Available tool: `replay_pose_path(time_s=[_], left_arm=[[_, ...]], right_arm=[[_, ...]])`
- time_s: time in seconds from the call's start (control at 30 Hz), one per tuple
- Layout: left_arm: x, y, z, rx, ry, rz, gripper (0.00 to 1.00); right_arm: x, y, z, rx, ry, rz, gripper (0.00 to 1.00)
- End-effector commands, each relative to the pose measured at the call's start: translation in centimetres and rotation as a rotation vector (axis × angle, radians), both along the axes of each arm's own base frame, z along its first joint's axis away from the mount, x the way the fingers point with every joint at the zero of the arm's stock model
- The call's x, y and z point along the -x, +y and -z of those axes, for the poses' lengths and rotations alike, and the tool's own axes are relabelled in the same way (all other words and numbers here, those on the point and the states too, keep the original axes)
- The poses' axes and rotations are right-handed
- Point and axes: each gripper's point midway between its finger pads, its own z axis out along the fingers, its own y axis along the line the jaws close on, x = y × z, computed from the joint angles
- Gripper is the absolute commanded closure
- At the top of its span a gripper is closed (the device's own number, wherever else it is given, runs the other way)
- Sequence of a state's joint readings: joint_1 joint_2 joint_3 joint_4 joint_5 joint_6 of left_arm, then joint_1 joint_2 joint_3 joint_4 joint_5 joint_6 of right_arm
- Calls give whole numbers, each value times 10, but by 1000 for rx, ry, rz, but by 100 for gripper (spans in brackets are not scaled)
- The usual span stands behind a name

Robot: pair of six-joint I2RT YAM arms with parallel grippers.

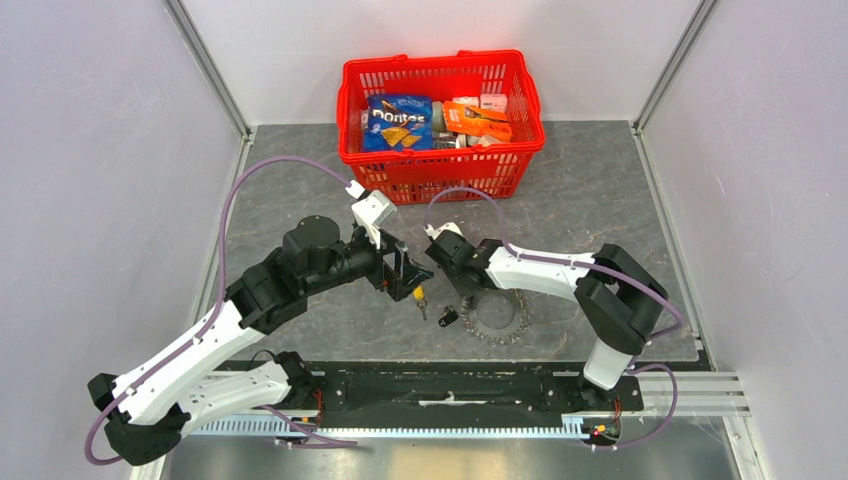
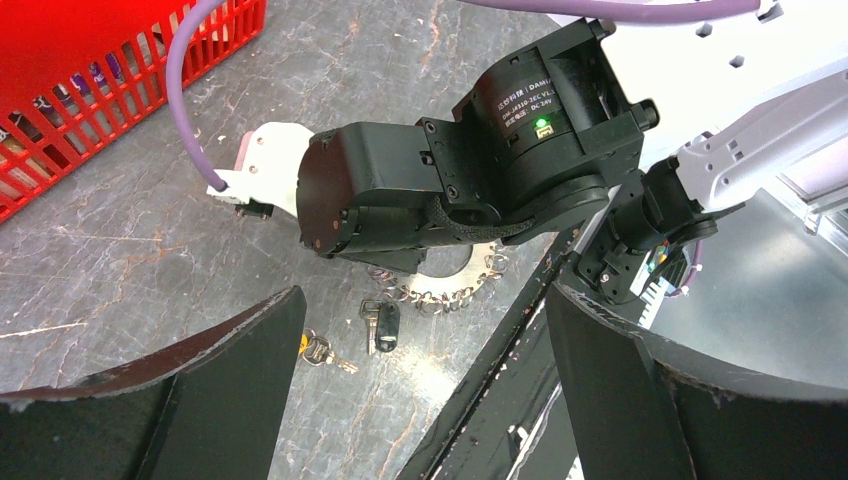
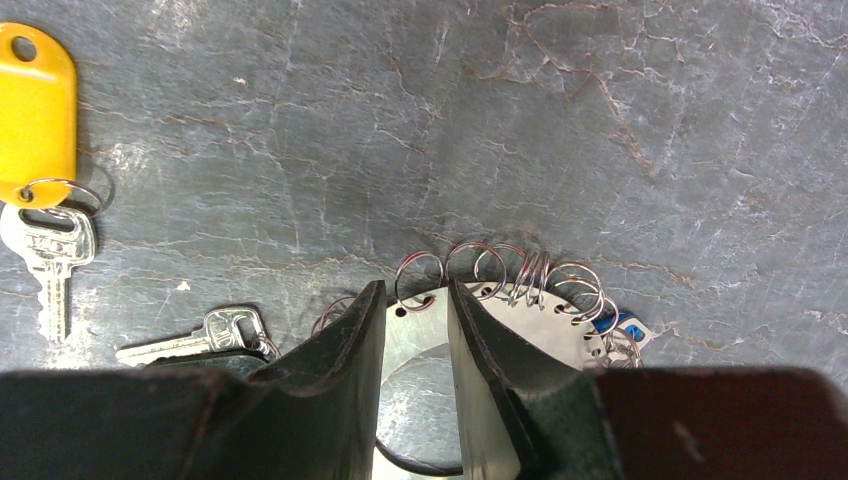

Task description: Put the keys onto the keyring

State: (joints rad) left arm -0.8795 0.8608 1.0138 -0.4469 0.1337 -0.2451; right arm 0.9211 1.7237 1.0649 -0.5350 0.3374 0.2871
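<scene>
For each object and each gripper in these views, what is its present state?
left gripper: fingers wide open, empty.
right gripper: fingers almost together over the keyring rim, grip unclear.
keyring: flat on the table, under the right fingers.
yellow key: flat on the table, loose, off the keyring.
black key: flat on the table, loose, beside the keyring.
red basket: upright, holding packaged goods.

The keyring (image 3: 545, 322) was shiny metal, the yellow key tag (image 3: 36, 110) smooth plastic, the table (image 3: 600, 120) dull grey stone.
</scene>
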Motion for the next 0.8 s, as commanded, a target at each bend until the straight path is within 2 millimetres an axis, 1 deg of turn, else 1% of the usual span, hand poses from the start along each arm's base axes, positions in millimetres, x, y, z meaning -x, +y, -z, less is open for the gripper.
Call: replay_pose_path(time_s=[0.0,0.27,0.47,0.77], left_arm=[[3,-3,-14,57,-14,11,4],[3,-3,-15,60,-15,11,4],[3,-3,-15,60,-17,12,4],[4,-3,-16,61,-16,14,4]], right_arm=[[-2,-1,3,18,-15,8,64],[-2,0,6,17,-7,7,67],[-2,0,6,20,-8,8,71],[-5,4,-1,6,-19,8,74]])
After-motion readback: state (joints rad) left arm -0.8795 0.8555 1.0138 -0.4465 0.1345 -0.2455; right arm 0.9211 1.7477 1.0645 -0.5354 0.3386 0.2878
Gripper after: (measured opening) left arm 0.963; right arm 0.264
